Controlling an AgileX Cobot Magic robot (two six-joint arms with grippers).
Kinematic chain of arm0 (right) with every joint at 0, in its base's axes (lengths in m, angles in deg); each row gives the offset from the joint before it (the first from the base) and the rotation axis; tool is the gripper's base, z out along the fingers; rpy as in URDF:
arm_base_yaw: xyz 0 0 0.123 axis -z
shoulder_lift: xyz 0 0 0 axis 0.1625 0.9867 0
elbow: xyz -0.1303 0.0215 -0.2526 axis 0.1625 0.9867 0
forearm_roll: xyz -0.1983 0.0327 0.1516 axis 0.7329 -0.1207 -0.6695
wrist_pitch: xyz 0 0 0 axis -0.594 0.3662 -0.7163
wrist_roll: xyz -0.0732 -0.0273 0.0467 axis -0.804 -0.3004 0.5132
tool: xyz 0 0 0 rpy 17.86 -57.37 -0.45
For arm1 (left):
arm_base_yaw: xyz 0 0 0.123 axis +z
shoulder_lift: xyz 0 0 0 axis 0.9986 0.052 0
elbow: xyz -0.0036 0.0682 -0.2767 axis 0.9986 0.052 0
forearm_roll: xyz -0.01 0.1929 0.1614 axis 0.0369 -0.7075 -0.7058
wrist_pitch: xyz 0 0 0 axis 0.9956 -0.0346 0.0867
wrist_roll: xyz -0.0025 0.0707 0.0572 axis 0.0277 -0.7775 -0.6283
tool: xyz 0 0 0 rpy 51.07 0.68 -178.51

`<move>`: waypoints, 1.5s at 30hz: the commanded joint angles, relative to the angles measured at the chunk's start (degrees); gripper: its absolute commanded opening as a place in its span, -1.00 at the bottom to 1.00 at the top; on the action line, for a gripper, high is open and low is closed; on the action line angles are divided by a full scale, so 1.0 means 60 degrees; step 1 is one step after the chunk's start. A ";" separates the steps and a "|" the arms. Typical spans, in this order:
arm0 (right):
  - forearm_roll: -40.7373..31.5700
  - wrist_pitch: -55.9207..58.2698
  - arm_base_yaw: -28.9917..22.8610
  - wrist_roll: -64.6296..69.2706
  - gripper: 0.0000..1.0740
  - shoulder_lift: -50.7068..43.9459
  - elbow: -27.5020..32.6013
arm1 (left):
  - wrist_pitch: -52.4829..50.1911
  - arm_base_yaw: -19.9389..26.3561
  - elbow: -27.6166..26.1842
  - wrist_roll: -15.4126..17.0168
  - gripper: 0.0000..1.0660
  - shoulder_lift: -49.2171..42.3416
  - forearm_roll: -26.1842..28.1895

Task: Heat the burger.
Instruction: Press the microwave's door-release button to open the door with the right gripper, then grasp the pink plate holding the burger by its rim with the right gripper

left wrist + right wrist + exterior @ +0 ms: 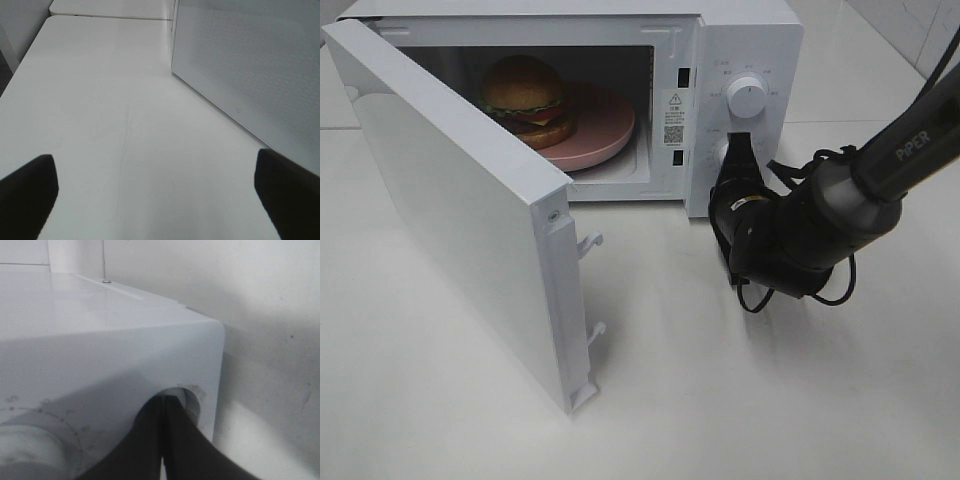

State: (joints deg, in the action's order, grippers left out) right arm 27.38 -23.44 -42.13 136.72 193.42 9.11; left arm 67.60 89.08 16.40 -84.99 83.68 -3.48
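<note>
The burger, with its glossy brown bun, lettuce and dark patty, sits on a pink plate inside the white microwave. The microwave door stands wide open to the left. My right gripper is shut, and its tips rest against the lower knob on the control panel, below the upper knob. In the right wrist view the closed fingers meet at that lower knob. My left gripper is open over bare table, outside the exterior view.
The open door's outer face stands close beside the left gripper. The door's latch hooks stick out towards the table's middle. The right arm and its cables reach in from the right. A second table edge lies beyond.
</note>
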 commanded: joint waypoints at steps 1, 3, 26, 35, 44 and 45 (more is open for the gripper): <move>0.0497 -0.0458 0.0086 -0.0401 -1.00 -0.0430 0.0105 | -0.0029 0.0000 0.0029 0.0000 0.88 -0.0057 0.0010; 0.0497 0.0076 0.0076 -0.0554 -1.00 -0.0754 0.0573 | -0.0029 0.0000 0.0029 0.0000 0.88 -0.0057 0.0010; 0.0573 0.4670 0.0076 -0.8241 -1.00 -0.4049 0.2024 | -0.0029 0.0000 0.0029 0.0000 0.88 -0.0057 0.0010; 0.0573 0.7219 0.0210 -1.1402 -1.00 -0.4841 0.2015 | -0.0029 0.0000 0.0029 0.0000 0.88 -0.0057 0.0010; 0.2378 1.0199 0.1356 -1.2586 -1.00 -0.5434 0.1862 | -0.0029 0.0000 0.0029 0.0000 0.88 -0.0057 0.0010; 0.2378 1.0199 0.1356 -1.2586 -1.00 -0.5434 0.1862 | -0.0029 0.0000 0.0029 0.0000 0.88 -0.0057 0.0010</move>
State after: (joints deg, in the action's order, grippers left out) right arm 40.04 36.03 -34.39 62.23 161.40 20.45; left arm 67.60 89.08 16.40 -84.99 83.68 -3.48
